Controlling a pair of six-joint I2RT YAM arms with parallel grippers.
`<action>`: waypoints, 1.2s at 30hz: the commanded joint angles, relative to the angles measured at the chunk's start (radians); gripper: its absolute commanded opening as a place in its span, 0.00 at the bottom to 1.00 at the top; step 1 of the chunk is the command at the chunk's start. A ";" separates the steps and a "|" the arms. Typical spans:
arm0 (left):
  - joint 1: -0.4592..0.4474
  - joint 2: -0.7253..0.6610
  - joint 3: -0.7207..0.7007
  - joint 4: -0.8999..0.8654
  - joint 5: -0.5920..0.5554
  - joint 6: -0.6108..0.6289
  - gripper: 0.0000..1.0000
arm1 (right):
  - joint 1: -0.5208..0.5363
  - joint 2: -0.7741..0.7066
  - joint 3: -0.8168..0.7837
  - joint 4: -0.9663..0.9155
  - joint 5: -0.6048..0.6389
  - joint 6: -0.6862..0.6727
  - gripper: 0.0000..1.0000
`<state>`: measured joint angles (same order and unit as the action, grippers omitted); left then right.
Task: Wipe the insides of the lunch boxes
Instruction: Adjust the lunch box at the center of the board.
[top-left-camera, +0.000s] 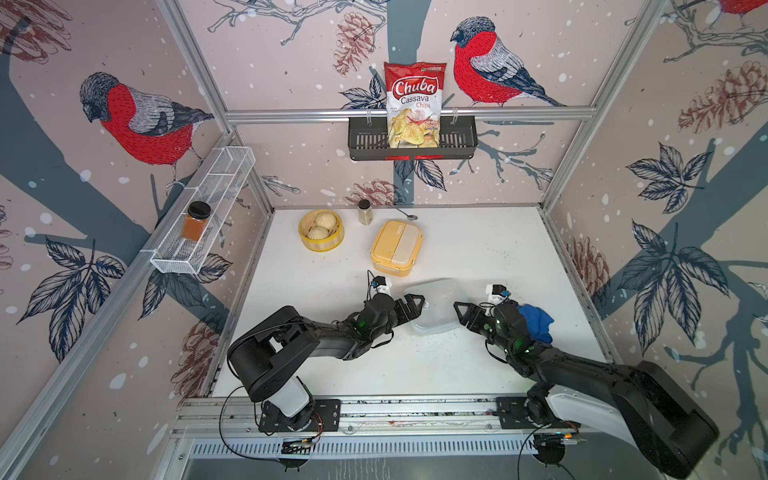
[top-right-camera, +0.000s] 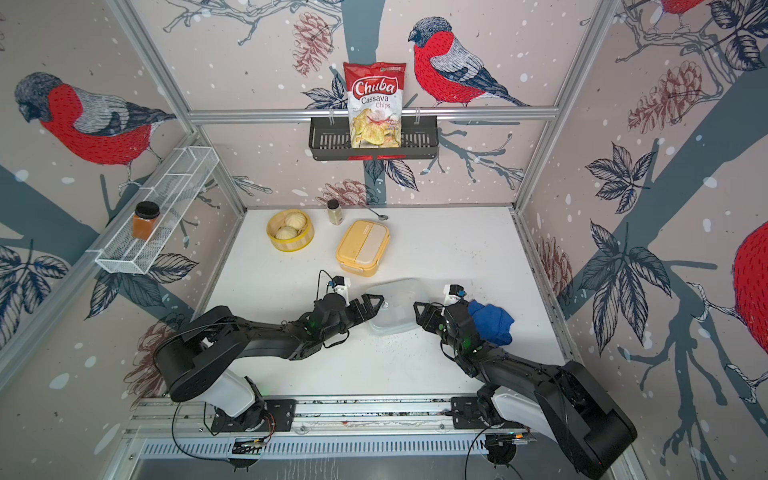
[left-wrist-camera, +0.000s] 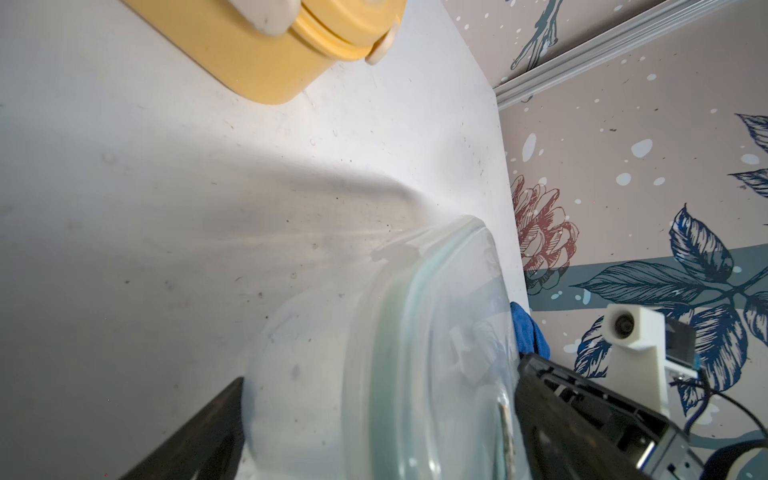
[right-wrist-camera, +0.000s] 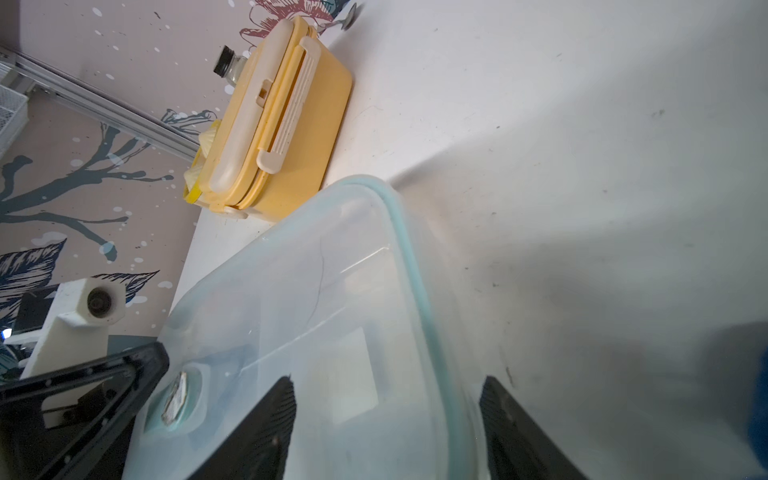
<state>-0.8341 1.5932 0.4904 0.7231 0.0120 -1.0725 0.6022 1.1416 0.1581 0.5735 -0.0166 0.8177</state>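
The left end effector (top-left-camera: 419, 299) stands wide, with the left end of the clear lunch box (top-left-camera: 434, 309) in its gap. In the left wrist view one finger (left-wrist-camera: 199, 436) lies just beside the box's wall, and the other finger cannot be told apart there. The right end effector (top-left-camera: 458, 308) meets the same box from the right. Its jaws stand apart astride the green rim (right-wrist-camera: 419, 299): one finger (right-wrist-camera: 266, 424) is over the box's top and the other finger (right-wrist-camera: 511, 419) sits outside the rim. Whether they press on the box cannot be told.

The clear lunch box sits between the two end effectors, at the near middle of the worktop (top-left-camera: 478, 249), with its lid on. Just right of the right wrist lies a crumpled blue cloth (top-left-camera: 536, 322); whether it touches the arm cannot be told.

Farther back and slightly left sits the yellow lunch box (top-left-camera: 397, 249), well apart from the clear one, its cream lid closed. To its left a round steamer basket (top-left-camera: 309, 245) holds two buns. A small spice jar (top-left-camera: 365, 212) and a spoon (top-left-camera: 409, 216) lie near the far edge.

On the far wall a black rack (top-left-camera: 453, 143) holds a bag of cassava chips (top-left-camera: 414, 104). A white wire shelf (top-left-camera: 216, 195) on the left wall carries an orange jar (top-left-camera: 197, 222).
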 joint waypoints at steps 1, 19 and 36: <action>0.017 0.017 0.030 0.026 0.098 0.039 0.97 | 0.004 0.022 0.026 -0.114 -0.022 0.003 0.69; 0.118 -0.220 -0.039 -0.232 0.043 0.094 0.98 | 0.007 -0.231 0.118 -0.374 0.166 -0.126 0.85; 0.006 -0.071 -0.242 0.412 0.088 -0.190 0.95 | -0.053 0.059 0.172 -0.119 0.006 -0.285 0.97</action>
<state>-0.8177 1.4727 0.2607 0.8898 0.0757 -1.2015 0.5480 1.2110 0.3470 0.3637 0.0200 0.5457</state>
